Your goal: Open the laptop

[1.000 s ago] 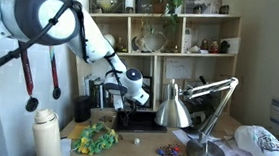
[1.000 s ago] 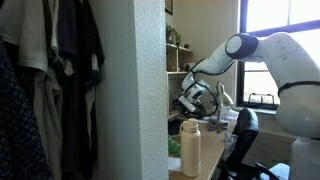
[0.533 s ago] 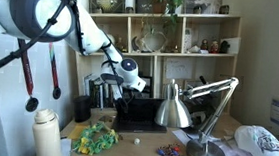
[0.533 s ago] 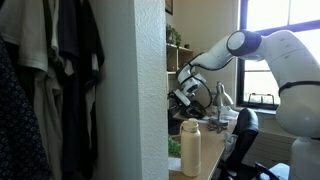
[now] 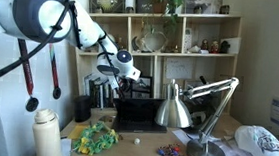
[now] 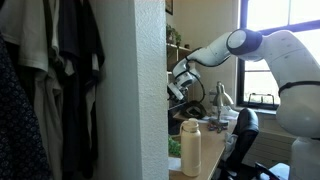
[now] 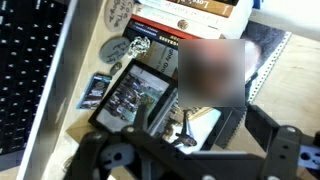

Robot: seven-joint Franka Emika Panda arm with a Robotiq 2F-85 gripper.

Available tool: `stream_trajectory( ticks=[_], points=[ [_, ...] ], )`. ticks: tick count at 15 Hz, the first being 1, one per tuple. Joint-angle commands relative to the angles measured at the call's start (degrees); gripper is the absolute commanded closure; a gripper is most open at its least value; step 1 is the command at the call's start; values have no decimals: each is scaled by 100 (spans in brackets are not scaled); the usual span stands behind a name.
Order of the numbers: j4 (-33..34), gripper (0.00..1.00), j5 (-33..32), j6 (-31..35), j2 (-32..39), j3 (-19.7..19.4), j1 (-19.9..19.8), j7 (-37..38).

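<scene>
Wrist view shows the gripper (image 7: 190, 158) spread and empty; the laptop (image 5: 137, 115), at the left edge, looks open already, so next just lift clear.

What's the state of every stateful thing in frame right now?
laptop: open, lid upright, screen dark.
gripper: open, holding nothing, above the laptop and clear of it.
silver lamp: shade pointing down, no glow visible.
white bottle: upright, cap on.
</scene>
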Motion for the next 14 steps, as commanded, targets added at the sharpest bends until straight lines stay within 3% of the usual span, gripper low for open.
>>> stream_trajectory(
  ticks=[1,4,6,7,8,10,14],
  points=[
    [338,0,90,66,95,140,22,-180],
    [81,0,-219,57,-93,-34,141,317],
    [-320,0,-708,-14,-315,-361,286,946],
    [-492,0,-1002,-111,-388,-550,362,1291],
    [-675,0,-1198,-299,-500,-1081,698,1651],
    [-955,0,-1785,-527,-556,-1563,907,2320],
    [-1202,0,-2571,-1060,-629,-2050,1047,3131]
  ],
)
